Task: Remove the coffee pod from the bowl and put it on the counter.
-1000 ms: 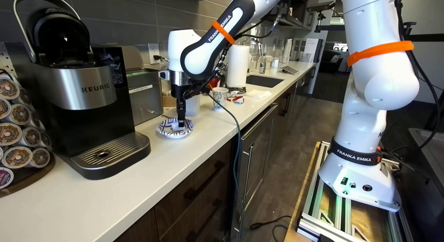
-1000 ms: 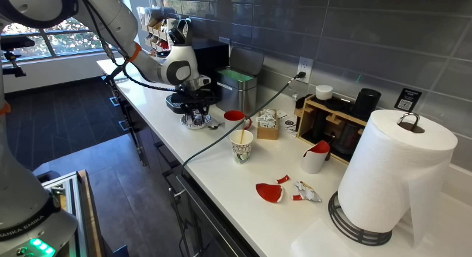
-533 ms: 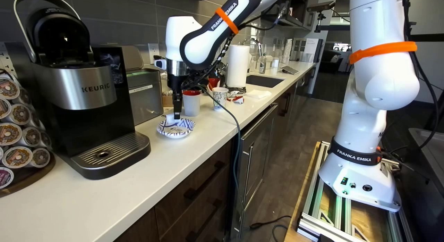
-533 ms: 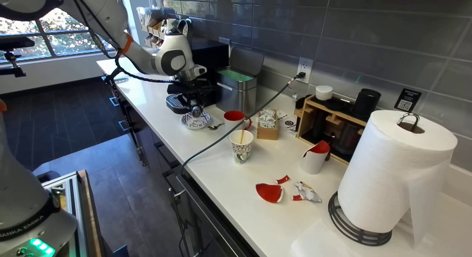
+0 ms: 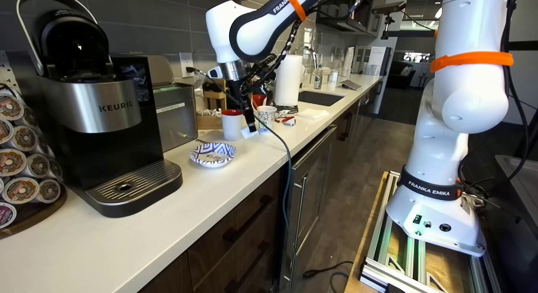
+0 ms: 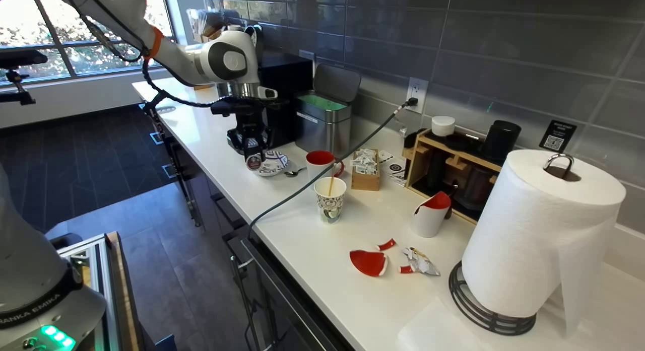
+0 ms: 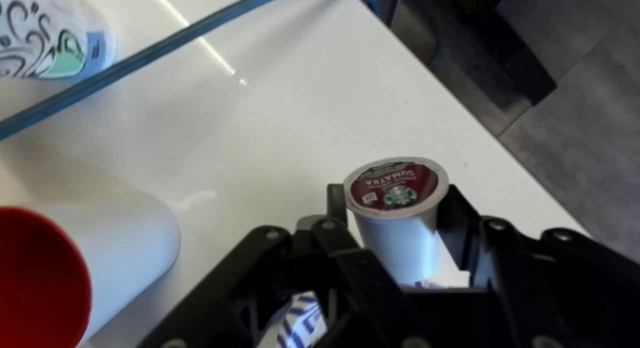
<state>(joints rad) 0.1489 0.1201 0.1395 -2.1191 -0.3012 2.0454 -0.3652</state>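
Held coffee pod [image 7: 397,213] moved off bowl [image 5: 213,158], open counter [image 7: 280,118] toward edge [image 7: 520,166]

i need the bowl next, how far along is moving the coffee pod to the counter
Looks done: the coffee pod is out of the bowl. In hand: the fingers hold it above the counter. Left: lowering and release, since it isn't on the counter yet.

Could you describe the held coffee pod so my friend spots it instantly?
Follow the white robot arm down to its black gripper. It holds a white coffee pod. Unlike the nearby red-lined mug, the pod has a dark red lid reading SUMATRA.
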